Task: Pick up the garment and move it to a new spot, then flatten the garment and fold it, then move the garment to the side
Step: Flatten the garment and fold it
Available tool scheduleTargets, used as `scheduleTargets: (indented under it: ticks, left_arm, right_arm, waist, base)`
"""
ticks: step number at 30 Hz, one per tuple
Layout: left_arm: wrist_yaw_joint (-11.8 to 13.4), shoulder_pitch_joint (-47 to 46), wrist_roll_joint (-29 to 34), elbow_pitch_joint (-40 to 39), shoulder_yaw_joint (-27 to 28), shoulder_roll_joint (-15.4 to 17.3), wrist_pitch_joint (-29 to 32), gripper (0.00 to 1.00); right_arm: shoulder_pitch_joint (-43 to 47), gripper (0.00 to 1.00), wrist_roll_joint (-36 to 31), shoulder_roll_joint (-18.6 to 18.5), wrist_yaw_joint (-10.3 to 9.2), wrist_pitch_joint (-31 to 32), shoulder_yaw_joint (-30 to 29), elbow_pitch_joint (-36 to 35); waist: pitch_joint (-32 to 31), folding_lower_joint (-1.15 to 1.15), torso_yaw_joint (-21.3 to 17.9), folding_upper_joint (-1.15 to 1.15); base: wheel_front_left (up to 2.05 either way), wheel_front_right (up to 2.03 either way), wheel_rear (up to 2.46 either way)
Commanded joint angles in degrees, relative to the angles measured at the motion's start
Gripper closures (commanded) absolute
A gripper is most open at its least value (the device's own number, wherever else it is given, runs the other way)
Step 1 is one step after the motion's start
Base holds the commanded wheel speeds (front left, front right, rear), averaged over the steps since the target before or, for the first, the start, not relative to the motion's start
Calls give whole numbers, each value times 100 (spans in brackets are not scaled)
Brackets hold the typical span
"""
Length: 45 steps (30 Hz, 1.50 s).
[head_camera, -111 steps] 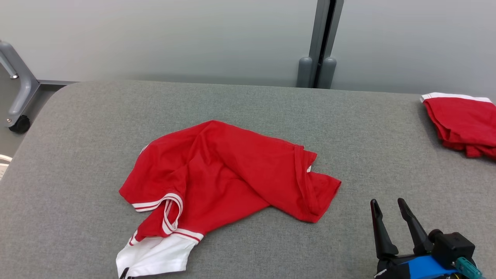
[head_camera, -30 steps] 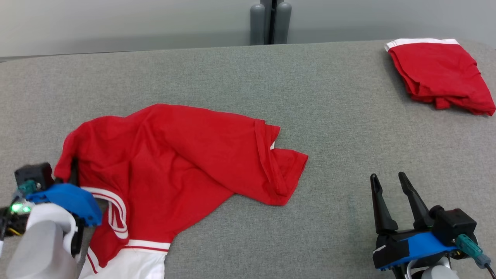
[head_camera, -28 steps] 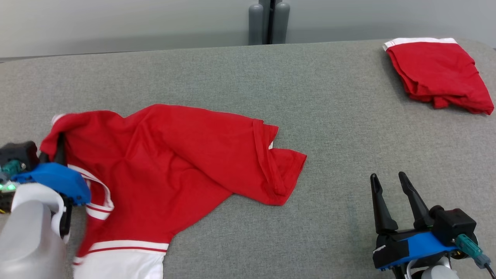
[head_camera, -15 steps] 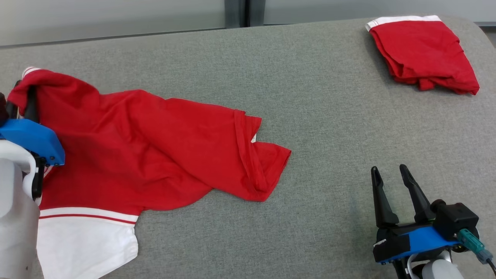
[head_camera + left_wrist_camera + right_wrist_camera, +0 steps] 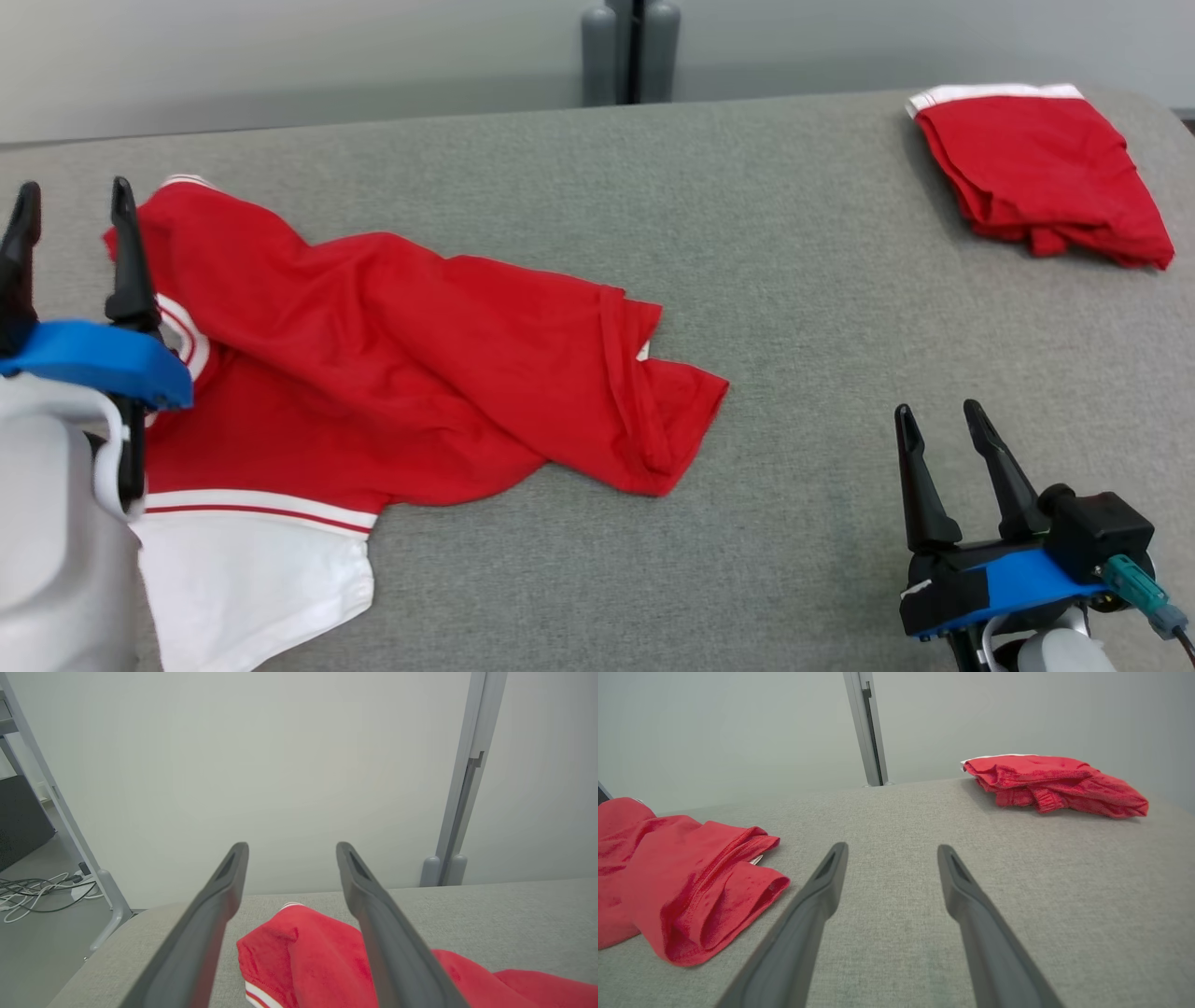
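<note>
The left gripper (image 5: 73, 191), at the left edge, and right gripper (image 5: 937, 415), lower right, each have long tapered black fingers (image 5: 920, 495), a blue plastic housing (image 5: 93, 359) and a pale grey forearm (image 5: 47, 523).

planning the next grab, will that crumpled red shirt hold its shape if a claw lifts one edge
Probably not: the red shirt lies in soft folds, so the rest would likely drape and trail. It looks thin, so likely light. Pushed across the grey fabric surface, it would probably bunch rather than slide whole.
</note>
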Motion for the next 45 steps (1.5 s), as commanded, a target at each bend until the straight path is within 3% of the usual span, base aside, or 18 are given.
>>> scheduleTargets:
  ticks: [1, 9, 18, 27, 38, 45]
  left_arm:
    - [13, 229, 11, -270, 71, -96, -24, 0]
    - [-23, 1569, 131, -1818, 431, -727, -26, 0]
    - [-77, 2726, 505, -2787, 639, -1313, -26, 0]
    - [-96, 3346, 687, -3232, 583, -1574, -27, 0]
    - [0, 3771, 762, -3431, 557, -1669, -27, 0]
    - [-3, 3752, 755, -3362, 492, -1675, -27, 0]
  right_arm:
    - [57, 0, 17, -15, 3, -19, -1, -5]
    - [185, 0, -22, -16, 3, -19, 53, 84]
    - [327, 0, -3, -15, 3, -19, 83, 115]
    - [410, 0, 60, -16, 3, -19, 120, 136]
    - [532, 0, 85, -16, 3, -19, 239, 226]
    - [276, 0, -2, -67, 3, -20, 785, 373]
  waist:
    - [-62, 1, 52, -1]
    - [-434, 1, 329, -1]
    - [-660, 1, 565, -1]
    - [-704, 1, 647, -1]
    - [-870, 1, 692, -1]
    - [-900, 1, 761, -1]
  base:
    - [0, 0, 0]
    - [0, 0, 0]
    - [0, 0, 0]
    - [0, 0, 0]
    - [0, 0, 0]
    - [0, 0, 0]
